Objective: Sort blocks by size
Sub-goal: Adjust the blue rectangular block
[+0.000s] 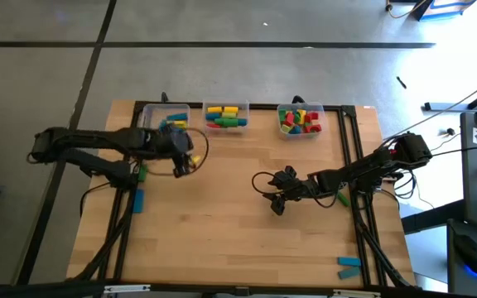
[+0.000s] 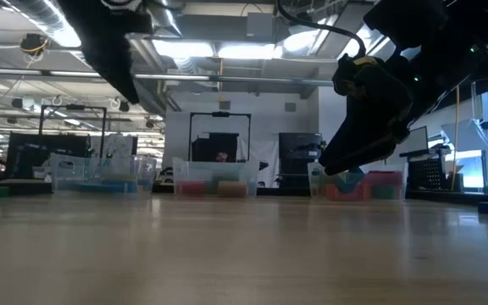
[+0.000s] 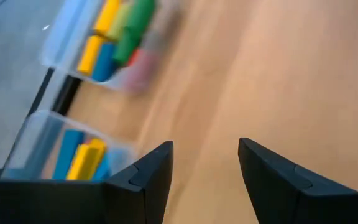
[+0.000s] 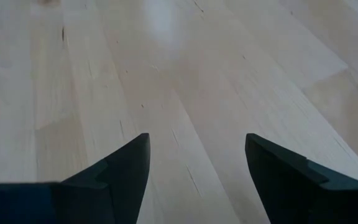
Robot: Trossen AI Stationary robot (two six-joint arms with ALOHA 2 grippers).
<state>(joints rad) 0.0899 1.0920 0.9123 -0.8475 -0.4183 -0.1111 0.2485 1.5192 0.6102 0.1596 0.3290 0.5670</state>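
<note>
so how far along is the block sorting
Mostly done: three bins at the far edge hold blocks, the left bin, middle bin and right bin. Nothing is in hand: the left gripper is open and empty beside the left bin, and the right gripper is open over bare wood. Left to sort: blue and green blocks at the left edge, a green one near the right gripper, and blue ones at the near right corner.

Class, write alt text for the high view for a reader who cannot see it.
Seen from above, three clear bins of coloured blocks line the far edge of a wooden table. The left gripper hangs open beside the leftmost bin; the right gripper hangs open over bare wood at mid-table.
</note>
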